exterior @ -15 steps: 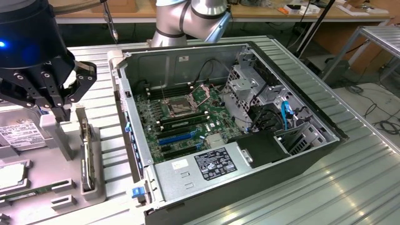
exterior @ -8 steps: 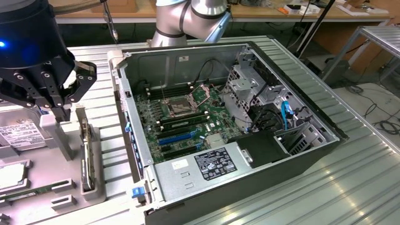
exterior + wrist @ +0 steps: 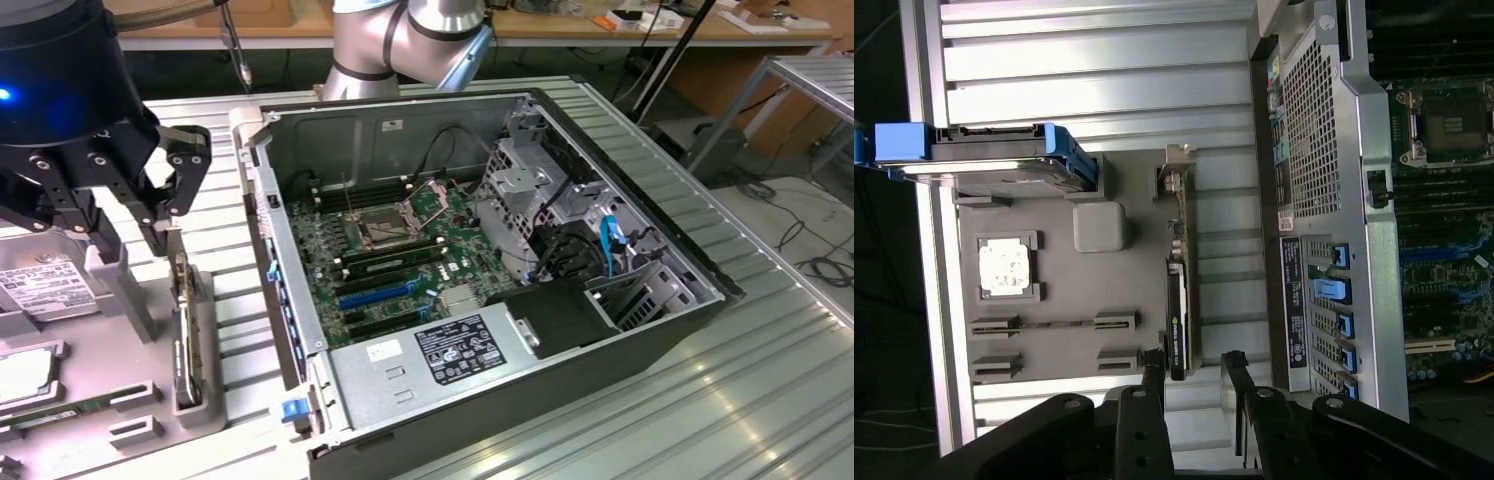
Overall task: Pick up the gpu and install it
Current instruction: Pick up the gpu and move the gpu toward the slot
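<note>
The gpu (image 3: pixel 188 325) stands on its long edge in a slot of the grey parts tray (image 3: pixel 134 440), at the exterior view's left, beside the open computer case (image 3: pixel 534 330). In the wrist view the gpu (image 3: pixel 1179 300) is a thin black and green card with its metal bracket at the far end. My gripper (image 3: pixel 134 232) hangs a little above the tray and the card. The gripper (image 3: pixel 1194 372) is open, and its fingers (image 3: pixel 1154 385) straddle the line of the card's near end without touching it.
On the tray lie a hard drive in a blue caddy (image 3: pixel 994 160), a processor chip (image 3: pixel 1006 268) and a memory stick (image 3: pixel 67 410). Inside the case, the motherboard (image 3: pixel 387 250) shows blue expansion slots (image 3: pixel 380 295). The ribbed metal table (image 3: pixel 694 400) surrounds the case.
</note>
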You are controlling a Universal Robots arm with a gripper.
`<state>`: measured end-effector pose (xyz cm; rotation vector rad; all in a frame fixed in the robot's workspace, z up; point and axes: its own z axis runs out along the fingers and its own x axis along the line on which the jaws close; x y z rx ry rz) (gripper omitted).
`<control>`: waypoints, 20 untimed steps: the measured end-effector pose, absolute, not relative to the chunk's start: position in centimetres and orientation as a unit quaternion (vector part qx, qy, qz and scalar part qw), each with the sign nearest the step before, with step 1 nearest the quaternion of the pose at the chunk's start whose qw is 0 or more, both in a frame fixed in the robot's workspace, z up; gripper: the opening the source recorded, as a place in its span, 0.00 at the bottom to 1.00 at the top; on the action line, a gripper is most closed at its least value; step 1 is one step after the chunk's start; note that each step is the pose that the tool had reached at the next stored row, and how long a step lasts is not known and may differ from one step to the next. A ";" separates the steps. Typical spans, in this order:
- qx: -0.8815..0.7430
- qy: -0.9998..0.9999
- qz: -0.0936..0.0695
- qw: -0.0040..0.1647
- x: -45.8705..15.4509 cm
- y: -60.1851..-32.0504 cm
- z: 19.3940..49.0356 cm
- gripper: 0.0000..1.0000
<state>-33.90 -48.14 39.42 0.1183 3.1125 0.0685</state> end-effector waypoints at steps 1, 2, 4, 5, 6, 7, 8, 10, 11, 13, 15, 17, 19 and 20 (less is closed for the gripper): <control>0.038 0.999 0.022 0.013 -33.9 -48.1 39.4 0.36; 0.038 0.999 0.022 0.013 -33.9 -48.1 39.4 0.36; 0.038 0.999 0.022 0.013 -33.9 -48.1 39.4 0.43; 0.038 0.999 0.022 0.013 -33.9 -48.1 39.4 0.49; 0.038 0.999 0.022 0.013 -33.9 -48.1 39.4 0.49; 0.038 0.999 0.022 0.013 -33.9 -48.1 39.4 0.49; 0.038 0.999 0.022 0.013 -33.9 -48.1 39.4 0.56; 0.038 0.999 0.022 0.013 -33.9 -48.1 39.4 0.56; 0.038 0.999 0.022 0.013 -33.9 -48.1 39.4 0.56; 0.038 0.999 0.022 0.013 -33.9 -48.1 39.4 0.56; 0.038 0.999 0.022 0.013 -33.9 -48.1 39.4 0.56; 0.038 0.999 0.022 0.013 -33.9 -48.1 39.4 0.56; 0.038 0.999 0.022 0.013 -33.9 -48.1 39.4 0.56; 0.038 0.999 0.022 0.013 -33.9 -48.1 39.3 0.56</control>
